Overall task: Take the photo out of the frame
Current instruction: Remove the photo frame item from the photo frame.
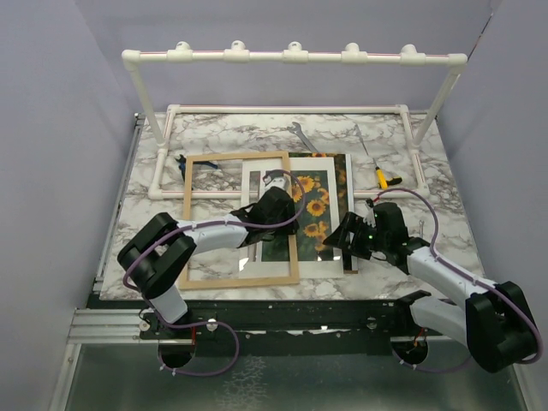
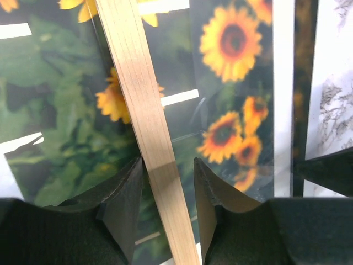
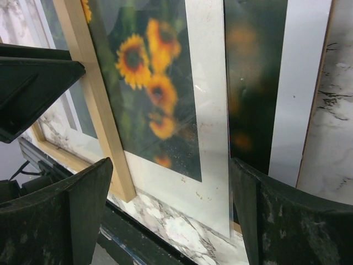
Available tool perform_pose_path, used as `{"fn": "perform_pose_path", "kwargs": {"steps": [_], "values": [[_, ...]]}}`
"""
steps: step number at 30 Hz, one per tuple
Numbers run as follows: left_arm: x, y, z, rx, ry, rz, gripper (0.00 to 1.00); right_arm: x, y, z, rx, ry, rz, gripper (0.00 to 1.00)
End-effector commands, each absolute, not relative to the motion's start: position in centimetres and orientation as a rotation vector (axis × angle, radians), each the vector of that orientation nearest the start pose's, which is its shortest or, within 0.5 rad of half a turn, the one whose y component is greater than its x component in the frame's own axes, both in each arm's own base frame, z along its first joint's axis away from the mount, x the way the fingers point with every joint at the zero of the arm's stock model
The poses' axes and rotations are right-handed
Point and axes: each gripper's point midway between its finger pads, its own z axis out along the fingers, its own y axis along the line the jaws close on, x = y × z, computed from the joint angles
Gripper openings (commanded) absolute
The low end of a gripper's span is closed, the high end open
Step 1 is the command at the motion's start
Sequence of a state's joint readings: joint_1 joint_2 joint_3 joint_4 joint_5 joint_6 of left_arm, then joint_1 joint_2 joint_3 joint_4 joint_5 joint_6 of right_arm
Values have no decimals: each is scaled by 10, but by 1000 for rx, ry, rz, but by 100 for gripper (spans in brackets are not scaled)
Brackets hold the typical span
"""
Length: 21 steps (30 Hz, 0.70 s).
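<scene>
Overhead, the frame (image 1: 240, 279) lies flat near the table's (image 1: 231, 133) front-left corner. The photo (image 1: 313, 205) lies mid-table, partly under the frame's right rail.

Left wrist: the left gripper (image 2: 168, 193) has its jaws apart, straddling that rail, not clamped.

Right wrist: the right gripper (image 3: 171, 165) has its jaws wide apart over the white mat's (image 3: 212, 110) near corner, holding nothing. The photo lies between them.

The print is probably light, thin, glossy and easily creased. Pinch it at a free edge.
</scene>
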State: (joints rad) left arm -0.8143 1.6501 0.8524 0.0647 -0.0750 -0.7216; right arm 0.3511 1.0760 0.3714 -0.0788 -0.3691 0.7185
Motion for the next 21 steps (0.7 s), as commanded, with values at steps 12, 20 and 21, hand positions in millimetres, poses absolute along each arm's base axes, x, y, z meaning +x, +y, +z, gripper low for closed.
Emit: {"fn": "perform_pose_path", "kwargs": {"steps": [12,20,21], "values": [[279,-365,66,170,2360,-770,40,202,176,41,267,2518,969,90],[280,-383,71,201,2346,-798,38,213,162,55,256,2477,846,91],[281,-381,74,199,2339,-793,38,217,158,61,254,2457,810,91]]}}
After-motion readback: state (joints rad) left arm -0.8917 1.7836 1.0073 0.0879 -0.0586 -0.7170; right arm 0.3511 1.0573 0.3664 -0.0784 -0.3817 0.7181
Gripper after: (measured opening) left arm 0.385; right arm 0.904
